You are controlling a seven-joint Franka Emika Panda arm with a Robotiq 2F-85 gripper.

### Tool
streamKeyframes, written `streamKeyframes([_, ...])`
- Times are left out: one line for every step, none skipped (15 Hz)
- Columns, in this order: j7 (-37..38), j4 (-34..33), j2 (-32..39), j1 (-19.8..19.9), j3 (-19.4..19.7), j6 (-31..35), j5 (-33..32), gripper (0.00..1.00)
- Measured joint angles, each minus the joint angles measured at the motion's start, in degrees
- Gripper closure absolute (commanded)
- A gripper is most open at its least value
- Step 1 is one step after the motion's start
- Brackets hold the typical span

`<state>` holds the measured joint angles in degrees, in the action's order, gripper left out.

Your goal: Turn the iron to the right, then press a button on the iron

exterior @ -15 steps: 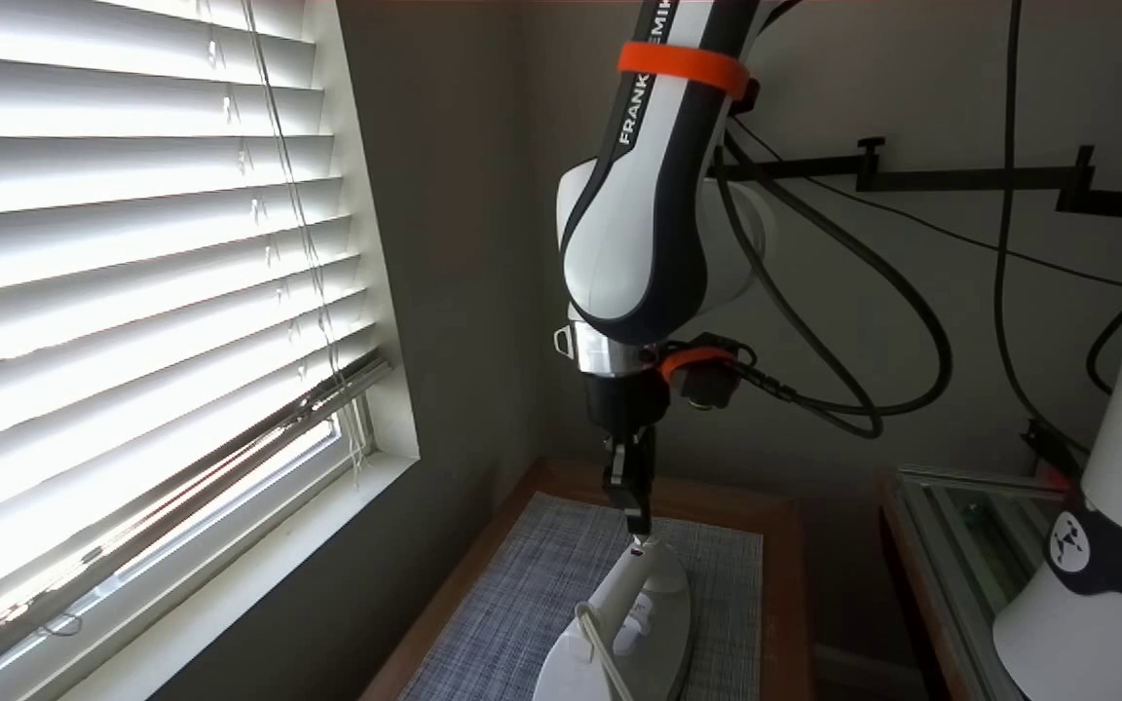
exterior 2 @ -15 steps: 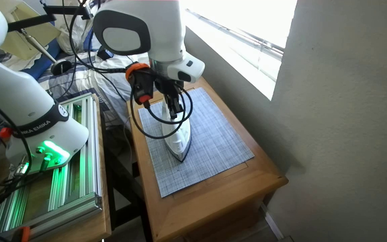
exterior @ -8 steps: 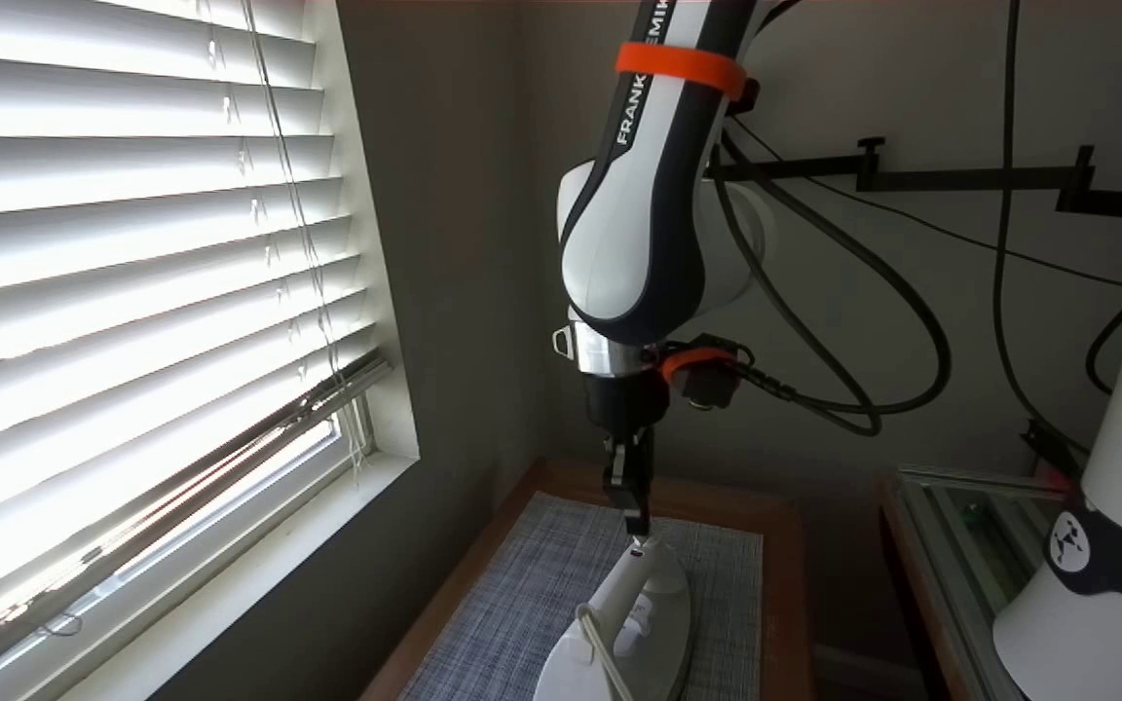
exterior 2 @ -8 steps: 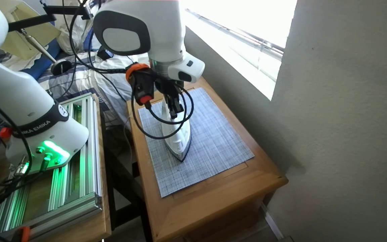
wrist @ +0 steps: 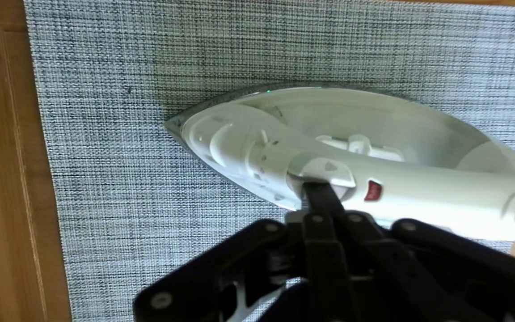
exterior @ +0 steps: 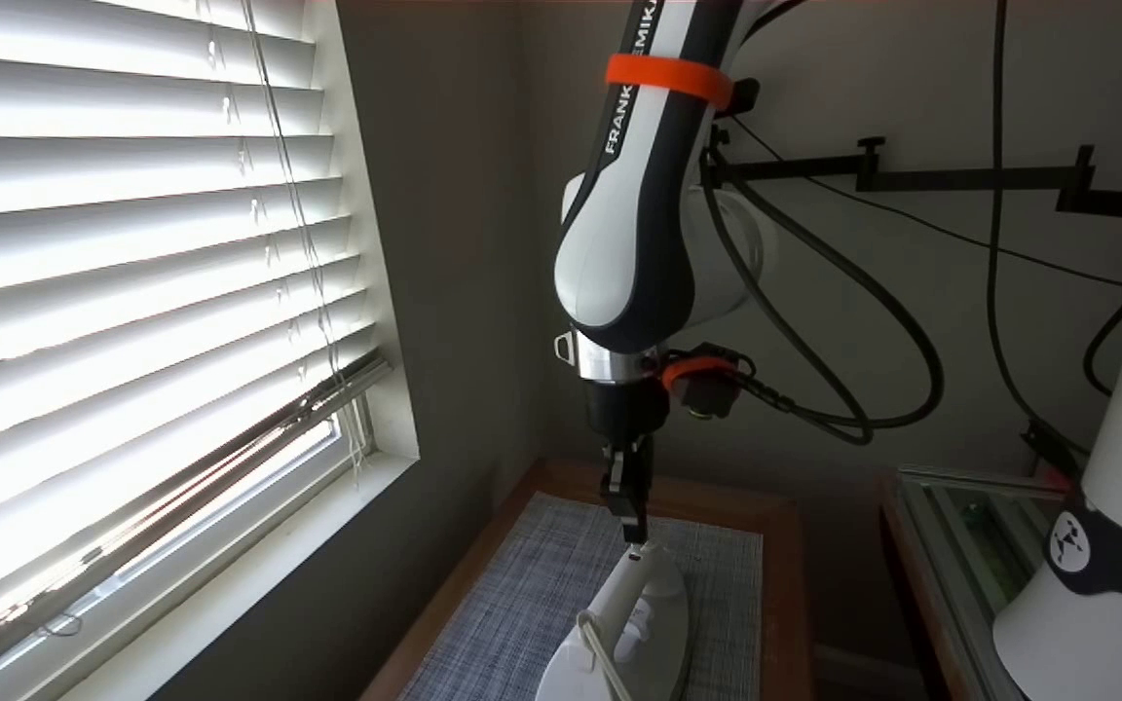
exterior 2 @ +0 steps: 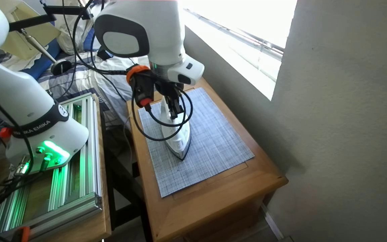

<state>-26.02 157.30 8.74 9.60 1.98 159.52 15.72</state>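
Observation:
The iron (exterior 2: 180, 143) is white and pale grey and lies flat on its soleplate. In the wrist view its tip points left and its handle (wrist: 441, 188) runs to the right. A round pale button (wrist: 327, 170) with a small arrow mark sits at the front of the handle, beside a small red mark (wrist: 373, 191). My gripper (wrist: 322, 190) is shut with nothing between its fingers. Its fingertips are at the button and cover its near edge; they appear to touch it. In both exterior views the gripper (exterior: 635, 534) points down onto the front of the handle.
The iron lies on a grey woven mat (exterior 2: 220, 144) on a wooden table (exterior 2: 210, 198). A pale cord (exterior: 602, 647) loops over the iron's rear. A black cable (exterior 2: 153, 136) hangs from the wrist. A wall and window (exterior: 366, 467) stand close beside the table.
The arm has come down slightly, and the fingertips sit a little lower at the front of the handle. The iron has shifted very slightly. The gripper stays shut.

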Motion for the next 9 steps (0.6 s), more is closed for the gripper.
streamKeyframes([0.0,0.0,0.3,0.1,-0.2,0.5,0.0,1.00])
streamKeyframes([0.0,0.0,0.3,0.2,-0.3,0.7,0.0,1.00])
streamKeyframes([0.0,0.1,0.3,0.3,-0.5,1.0,0.0,1.00])
streamKeyframes([0.0,0.1,0.3,0.5,-0.7,1.2,0.1,1.00])
streamKeyframes([0.0,0.1,0.3,0.7,-0.9,1.4,0.1,1.00])
streamKeyframes([0.0,0.1,0.3,0.8,-1.1,1.6,0.1,1.00])
streamKeyframes([0.0,0.1,0.4,1.0,-1.2,1.8,0.1,1.00])
streamKeyframes([0.0,0.1,0.4,1.1,-1.4,2.0,0.1,1.00])
streamKeyframes([0.0,0.1,0.4,1.3,-1.5,2.0,0.1,1.00])
